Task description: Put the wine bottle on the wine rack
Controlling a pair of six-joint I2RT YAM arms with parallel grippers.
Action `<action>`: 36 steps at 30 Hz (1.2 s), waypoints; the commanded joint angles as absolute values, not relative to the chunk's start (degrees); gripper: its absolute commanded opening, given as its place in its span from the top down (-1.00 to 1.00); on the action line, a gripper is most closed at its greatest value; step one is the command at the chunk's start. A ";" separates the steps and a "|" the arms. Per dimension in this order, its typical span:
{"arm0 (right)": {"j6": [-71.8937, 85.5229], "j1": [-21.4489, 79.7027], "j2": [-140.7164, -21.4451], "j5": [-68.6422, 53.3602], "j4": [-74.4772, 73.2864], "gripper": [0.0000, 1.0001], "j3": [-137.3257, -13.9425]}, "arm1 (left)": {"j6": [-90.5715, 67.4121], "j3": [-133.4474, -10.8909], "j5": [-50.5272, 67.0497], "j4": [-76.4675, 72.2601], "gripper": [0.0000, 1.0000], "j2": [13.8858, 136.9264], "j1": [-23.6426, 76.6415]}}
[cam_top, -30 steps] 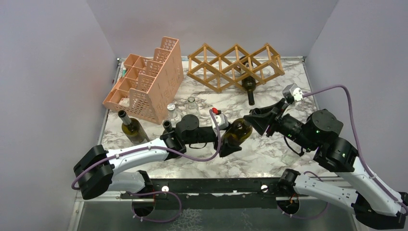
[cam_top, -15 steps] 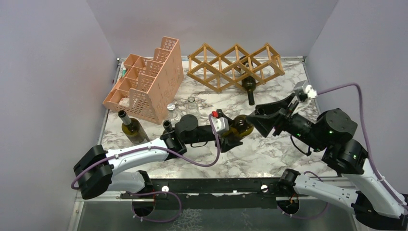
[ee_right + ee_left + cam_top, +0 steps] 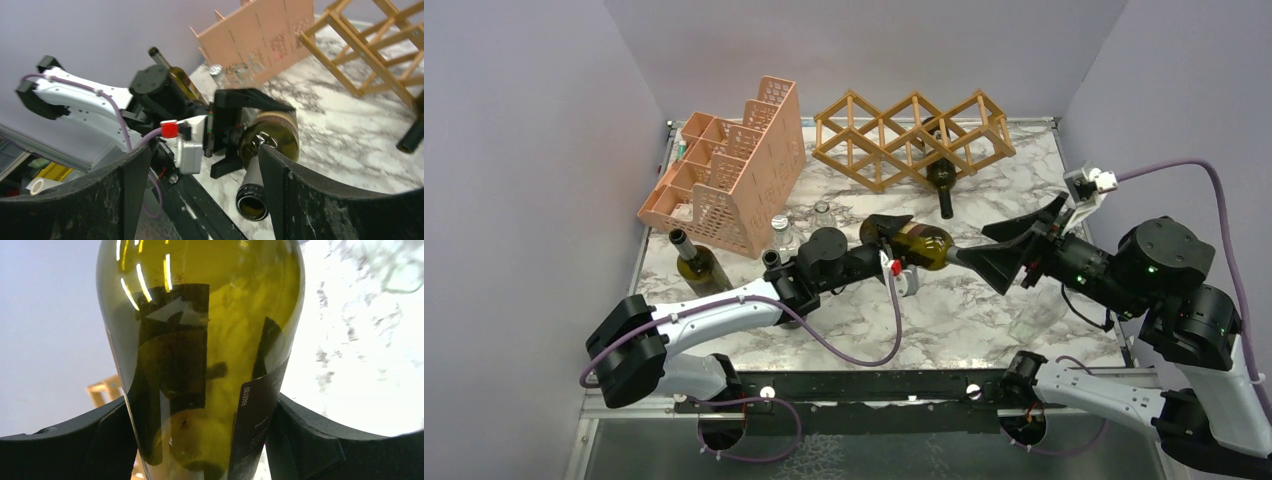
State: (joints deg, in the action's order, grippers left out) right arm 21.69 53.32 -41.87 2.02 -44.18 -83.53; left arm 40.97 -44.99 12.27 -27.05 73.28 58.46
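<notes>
**Wine bottle in left gripper, neck close to spread right fingers**

Held over the middle of the worktop [image 3: 964,320], well apart from the wine rack [image 3: 911,138] at the far edge: the wine bottle [image 3: 921,245]. Clamped by the body in the left gripper [image 3: 894,250], with a finger pressed to each side of the olive glass in the left wrist view. Close to the neck, the right gripper [image 3: 980,247], spread wide, with nothing in its hold.

By count, three wine bottles in plain sight: the wine bottle in the grip, a dark bottle [image 3: 941,178] lodged in the wine rack, and an olive bottle [image 3: 696,262] just beside the pink organizer [image 3: 734,175] at the left. Also two small clear glass jars [image 3: 781,232] near the organizer's foot. One rack, one organizer.

Tilted, neck end higher than the base, with the long axis running left to right across the worktop. Base toward the left arm, neck and open mouth toward the right wrist camera. Dark bottle in the rack with its neck toward the near edge.
</notes>
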 commanded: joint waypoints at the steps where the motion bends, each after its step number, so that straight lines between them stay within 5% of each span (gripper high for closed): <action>1: 23.66 53.68 -44.19 9.29 -54.83 -0.58 -85.87 | 60.85 -50.60 10.38 -32.34 1.00 73.44 58.45; 14: 23.81 53.70 -47.96 13.41 -67.14 -0.47 -84.44 | 93.35 -52.70 6.13 -31.20 1.00 76.76 58.45; 36: 24.84 53.70 -51.98 5.45 -57.75 -0.11 -66.49 | 95.11 -52.86 13.58 -25.22 1.00 72.83 58.45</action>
State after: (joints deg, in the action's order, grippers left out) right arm 24.18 53.32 -52.80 9.39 -63.44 -69.32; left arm 94.91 -49.60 10.52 -20.80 76.27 58.46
